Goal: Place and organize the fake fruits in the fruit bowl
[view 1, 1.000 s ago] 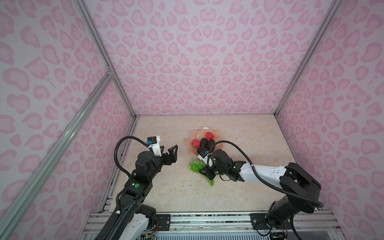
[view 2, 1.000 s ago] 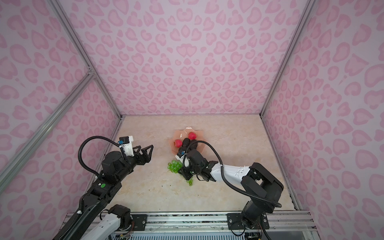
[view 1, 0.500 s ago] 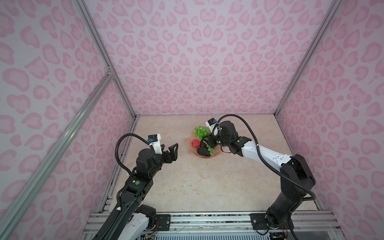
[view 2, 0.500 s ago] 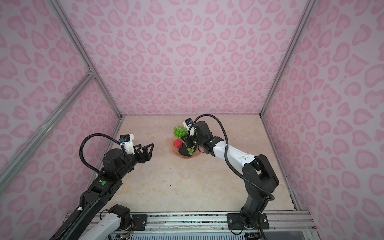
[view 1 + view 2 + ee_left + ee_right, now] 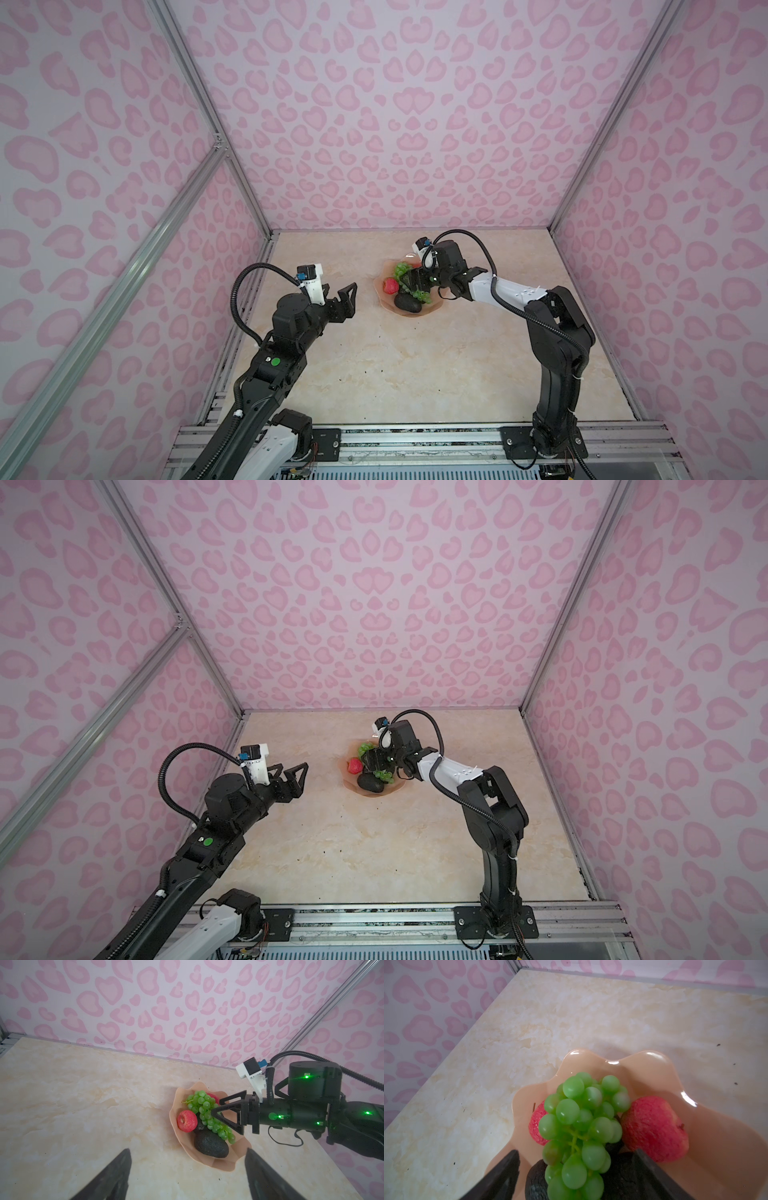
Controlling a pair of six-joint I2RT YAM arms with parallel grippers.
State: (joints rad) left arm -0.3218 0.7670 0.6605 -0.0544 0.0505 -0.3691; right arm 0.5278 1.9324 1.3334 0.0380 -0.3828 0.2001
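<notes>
Fruit bowl (image 5: 379,287): sits on the marbled tabletop (image 5: 374,374), in the far half, about midway between the left and right edges. The wavy peach rim shows clearly in the right wrist view (image 5: 643,1059).

Contents, all inside the rim:
- Green grapes (image 5: 204,1105): a long bunch lying on top of the other fruit, running from the far side of the bowl toward its near right side.
- Apple (image 5: 390,285): red, at the bowl's left side, touching the bunch.
- Second apple (image 5: 654,1128): on the other side of the grapes, mostly hidden by the right gripper in both top views.
- Avocado (image 5: 211,1144): dark and rough, at the near side of the bowl, with the tail of the grapes draped beside it.
- More dark rough fruit shows under the bunch in the right wrist view (image 5: 618,1169); how many pieces cannot be told.

Right gripper (image 5: 217,1108): reaches in low over the bowl from the right. The jaws are spread wide, one finger on each side of the bunch. It pinches nothing; the grapes lie on the fruit below.

Left gripper (image 5: 340,289): hangs above the tabletop to the left of the bowl, well apart from it, pointing toward it. The jaws stand apart, with nothing between them.

No fruit lies on the bare tabletop in either top view.
</notes>
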